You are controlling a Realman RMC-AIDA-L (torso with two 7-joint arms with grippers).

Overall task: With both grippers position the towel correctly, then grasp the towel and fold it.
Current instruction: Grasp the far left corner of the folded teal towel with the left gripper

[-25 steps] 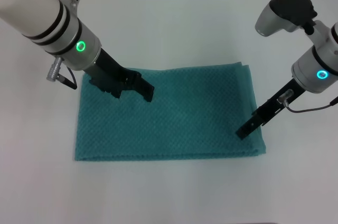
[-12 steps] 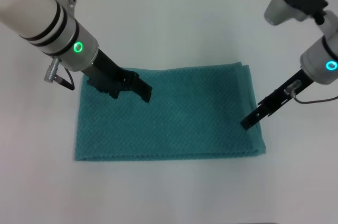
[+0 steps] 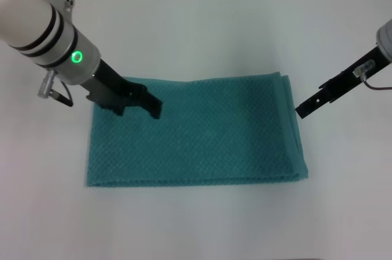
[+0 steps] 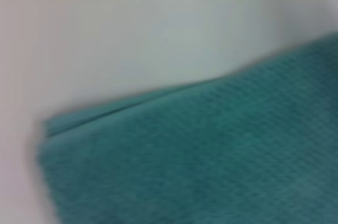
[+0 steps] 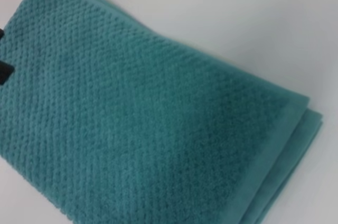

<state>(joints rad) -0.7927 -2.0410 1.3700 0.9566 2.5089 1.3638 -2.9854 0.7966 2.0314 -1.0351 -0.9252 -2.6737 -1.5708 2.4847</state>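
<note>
While the teal blue-green waffle-weave towel (image 3: pixel 196 131) lies flat as a folded rectangle on the plain white table (image 3: pixel 202 27), both arms hang above it without gripping anything. Seen from the head, its long sides run left to right, and its layered edges show at the right end, where the lower layers peek out past the top one (the right wrist view shows this stacked corner plainly (image 5: pixel 285 145)).

At the towel's far left corner, the left gripper (image 3: pixel 153 108), slim black jaws on a thick white arm with black bands and a green ring, hovers over the cloth with its tip pointing toward the middle. Its jaws are wide open. The left wrist view shows only the towel's corner (image 4: pixel 190 160) against the white surface.

Just beyond the towel's right edge, the right gripper (image 3: pixel 301 110), a thin black finger pair, hangs over bare table. Nothing is held, and the spacing of its jaws cannot be made out.
</note>
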